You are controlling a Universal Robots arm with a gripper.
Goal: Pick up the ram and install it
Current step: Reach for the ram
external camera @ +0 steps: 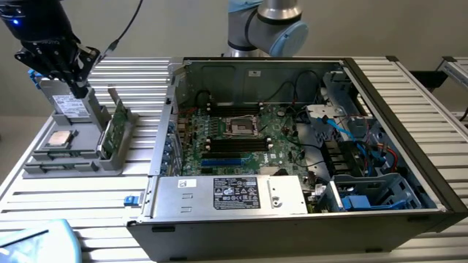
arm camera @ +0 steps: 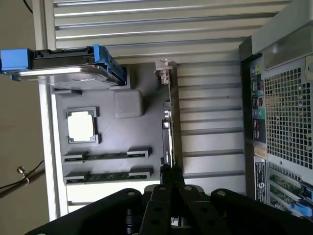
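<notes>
Over the tray (arm camera: 146,132) at the desk's edge on the exterior view's left, I have the gripper (external camera: 76,83) hovering, its fingers drawn together and empty. The ram (arm camera: 105,155) stands on edge in the tray, not yet picked up. The computer's memory slots (external camera: 235,143) look unfilled to me.
</notes>
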